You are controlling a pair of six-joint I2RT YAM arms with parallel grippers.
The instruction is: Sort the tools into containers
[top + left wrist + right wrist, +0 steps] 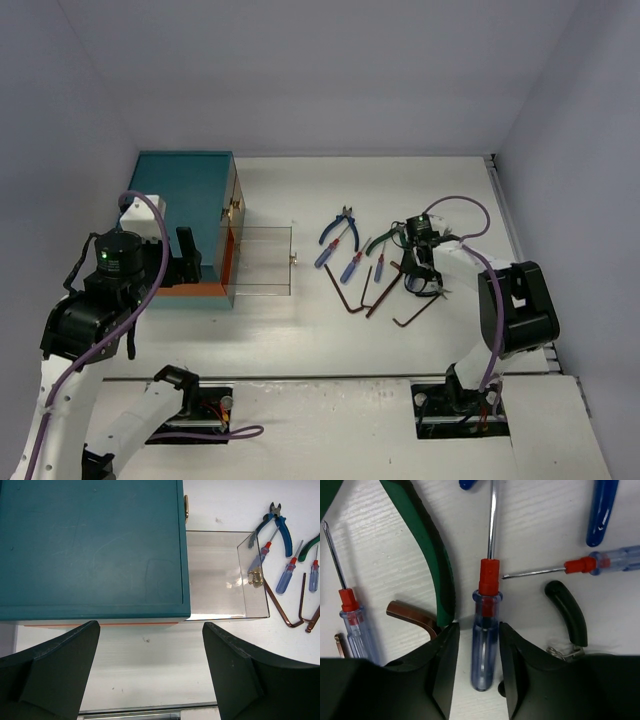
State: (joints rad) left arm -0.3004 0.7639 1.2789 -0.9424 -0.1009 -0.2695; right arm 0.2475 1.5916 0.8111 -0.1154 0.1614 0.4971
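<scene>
Top external view: your teal chest (185,200) sits left, one clear drawer (258,262) pulled out and empty, so nothing looks sorted yet. The tools (352,266) all lie right of it. Your left gripper (150,630) hangs spread, empty; your right gripper (478,628) straddles a screwdriver (486,650) handle, not pinching.

Teal over the chest (90,545), upper left of the left wrist view, with a thin orange band (228,258) along its lower edge. Clear drawer (215,570), brass knob (256,576). Blue-handled pliers (285,535) at upper right; green-handled pliers (432,555) in the right wrist view. Clear blue with a red collar on the screwdriver (486,650). Coppery brown on the hex keys (412,616). Plain white desk (150,670). Black for left pincer (151,630) and right pincer (477,630). Purple cables (457,198).
</scene>
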